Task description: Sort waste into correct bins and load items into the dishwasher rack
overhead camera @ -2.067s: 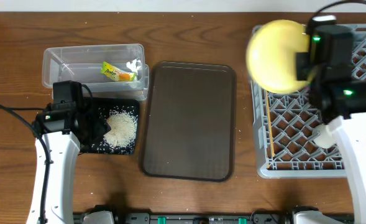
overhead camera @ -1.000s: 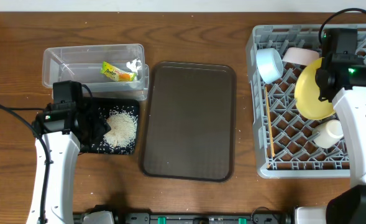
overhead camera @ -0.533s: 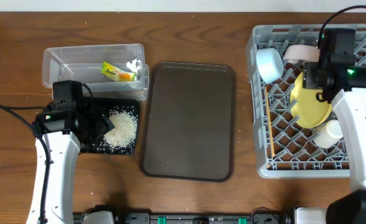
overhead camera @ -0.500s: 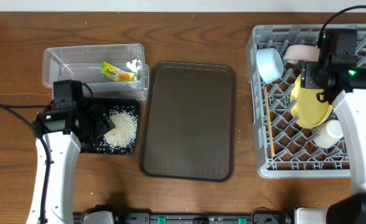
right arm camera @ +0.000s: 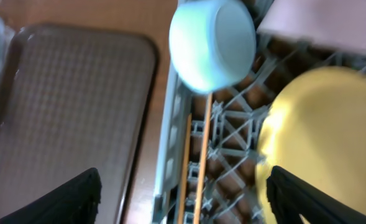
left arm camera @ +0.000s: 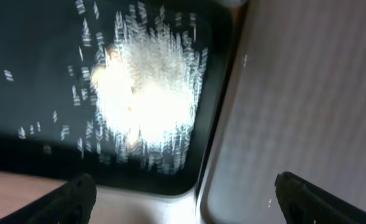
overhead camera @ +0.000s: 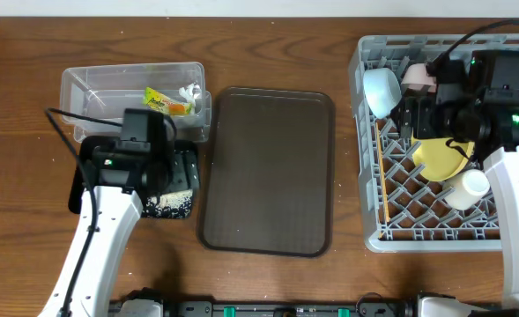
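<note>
The table point(overhead camera: 268, 40) is seen as grained wood, the tub point(overhead camera: 127, 69) as clear glossy plastic, the rack point(overhead camera: 418, 241) as matt grey plastic, and the brown tray point(overhead camera: 268, 176) as finely textured.

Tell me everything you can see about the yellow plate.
The yellow plate is round, plain and smooth. It rests inside the grey rack, looking tilted among the pegs, its upper part hidden behind the right arm in the overhead view. The pale cup sits close beside it.

Yellow plate point(overhead camera: 441, 158) rests inside grey rack point(overhead camera: 370, 224); rice point(left arm camera: 146, 118) heaped on black tray point(left arm camera: 27, 43).
</note>
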